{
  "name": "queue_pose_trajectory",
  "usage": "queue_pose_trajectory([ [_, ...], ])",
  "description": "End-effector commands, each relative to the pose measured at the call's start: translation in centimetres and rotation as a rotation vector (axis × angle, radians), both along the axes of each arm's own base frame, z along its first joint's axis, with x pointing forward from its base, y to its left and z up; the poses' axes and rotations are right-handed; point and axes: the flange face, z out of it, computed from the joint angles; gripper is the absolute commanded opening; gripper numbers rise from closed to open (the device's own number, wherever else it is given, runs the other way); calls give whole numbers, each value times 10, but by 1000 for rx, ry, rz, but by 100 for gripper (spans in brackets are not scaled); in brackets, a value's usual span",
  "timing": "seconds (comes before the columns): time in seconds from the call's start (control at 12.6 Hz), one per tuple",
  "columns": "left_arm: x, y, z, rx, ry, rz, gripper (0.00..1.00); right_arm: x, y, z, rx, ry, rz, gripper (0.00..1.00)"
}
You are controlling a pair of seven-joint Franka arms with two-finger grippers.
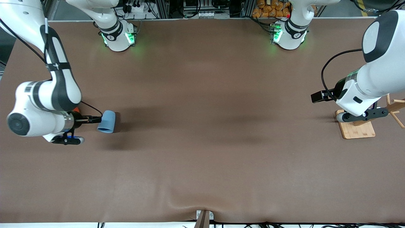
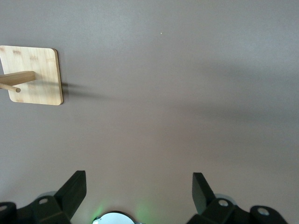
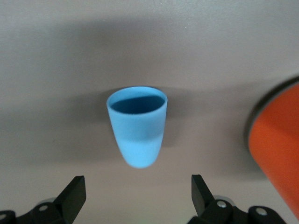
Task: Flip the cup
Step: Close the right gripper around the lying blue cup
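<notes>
The right gripper has its jaws spread wide with nothing between them. It sits low at the right arm's end of the worktop, and its fingertips stand short of the cup without touching it. The cup is small, light blue and tapered, with a darker blue inside. In the front view it lies on its side on the brown worktop, just beside the right gripper's tips, with its side facing the gripper; in the right wrist view its open mouth faces away from the jaws and its closed base is toward them. Beside the cup, an orange can shows at the edge of the right wrist view; in the front view only a sliver of orange shows under the right arm's wrist.

The left gripper also holds its jaws fully apart and empty. It hangs over bare worktop at the left arm's end, where that arm waits. Near it stands a small wooden stand, a square bamboo base with pegs on an upright post.
</notes>
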Motion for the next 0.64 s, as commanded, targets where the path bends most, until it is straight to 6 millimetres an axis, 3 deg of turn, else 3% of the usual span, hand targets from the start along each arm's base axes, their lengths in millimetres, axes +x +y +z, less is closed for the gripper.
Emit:
queue_pose_trajectory([
  [0.0,-4,-2,4,-7,3,17,100,-24,7,-29,5,-54,20,100],
  [0.4,-4,-2,4,-7,3,17,100,-36,9,-54,5,-50,24,100],
  [0.56,-4,-2,4,-8,3,16,100,-40,25,-63,6,-82,51,100],
])
